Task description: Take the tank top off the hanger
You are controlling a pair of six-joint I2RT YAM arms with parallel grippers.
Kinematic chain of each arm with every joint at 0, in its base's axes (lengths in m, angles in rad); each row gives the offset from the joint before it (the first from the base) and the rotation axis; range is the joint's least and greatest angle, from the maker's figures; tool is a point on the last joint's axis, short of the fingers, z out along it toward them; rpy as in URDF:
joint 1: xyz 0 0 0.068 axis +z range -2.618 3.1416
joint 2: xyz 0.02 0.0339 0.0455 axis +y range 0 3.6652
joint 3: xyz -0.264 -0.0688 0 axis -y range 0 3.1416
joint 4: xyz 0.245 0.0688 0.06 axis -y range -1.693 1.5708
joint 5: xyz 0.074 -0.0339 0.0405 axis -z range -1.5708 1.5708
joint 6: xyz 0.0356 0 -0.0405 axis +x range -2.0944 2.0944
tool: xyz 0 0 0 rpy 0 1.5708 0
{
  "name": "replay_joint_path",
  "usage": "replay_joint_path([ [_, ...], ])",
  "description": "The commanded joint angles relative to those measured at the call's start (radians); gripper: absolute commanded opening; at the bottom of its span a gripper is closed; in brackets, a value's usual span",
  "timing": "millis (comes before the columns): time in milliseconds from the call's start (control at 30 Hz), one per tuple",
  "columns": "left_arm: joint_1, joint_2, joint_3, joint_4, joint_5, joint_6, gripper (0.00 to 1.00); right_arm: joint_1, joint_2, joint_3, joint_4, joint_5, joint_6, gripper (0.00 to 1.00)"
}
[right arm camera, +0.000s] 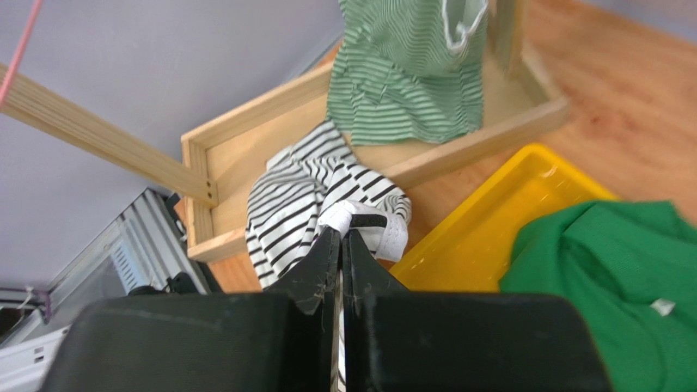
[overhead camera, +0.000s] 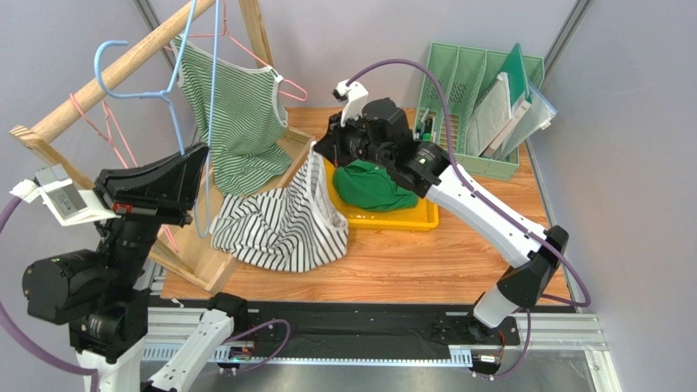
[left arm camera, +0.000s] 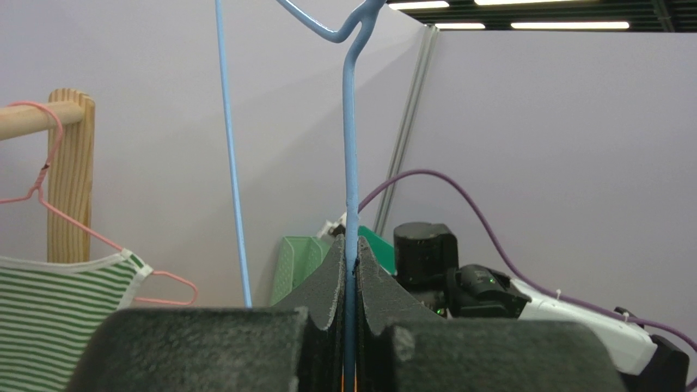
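Currently my left gripper [left arm camera: 350, 269] is clamped tight on the blue hanger [left arm camera: 351, 163] wire, holding it up so cloth can slide free. My right gripper [right arm camera: 344, 245] pinches the tank top [right arm camera: 303, 196] by its white hem, placed to draw it toward the tray [right arm camera: 491, 212]. The top slumps over the rack [overhead camera: 204, 261] base and table. I cannot tell if any strap is hooked.
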Motion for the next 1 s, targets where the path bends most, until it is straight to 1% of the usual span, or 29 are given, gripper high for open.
replay_joint_path([
  [0,0.004,-0.028,0.026,-0.157,0.001,-0.004,0.0,-0.004,-0.146,0.052,0.079,0.056,-0.095,0.0],
  [133,0.004,-0.018,0.064,-0.218,-0.013,0.015,0.0,-0.002,-0.243,0.059,0.076,0.022,-0.138,0.0],
  [200,0.004,-0.012,0.069,-0.247,-0.018,-0.019,0.0,-0.005,-0.289,0.061,0.056,0.022,-0.171,0.01],
  [300,0.004,-0.011,0.074,-0.272,-0.019,-0.063,0.0,-0.016,-0.342,0.055,0.013,0.076,-0.179,0.0],
  [433,0.004,-0.023,0.052,-0.274,-0.031,-0.085,0.0,-0.053,-0.428,-0.063,0.039,0.082,-0.166,0.0],
  [567,0.004,-0.025,0.051,-0.304,-0.057,-0.083,0.0,-0.065,-0.491,-0.135,0.082,0.076,-0.169,0.0],
  [767,0.004,-0.023,0.054,-0.317,-0.048,-0.082,0.0,-0.084,-0.482,-0.114,0.087,0.059,-0.172,0.0],
  [967,0.004,-0.032,0.054,-0.334,-0.05,-0.077,0.0,-0.085,-0.413,-0.102,0.097,-0.05,-0.234,0.0],
])
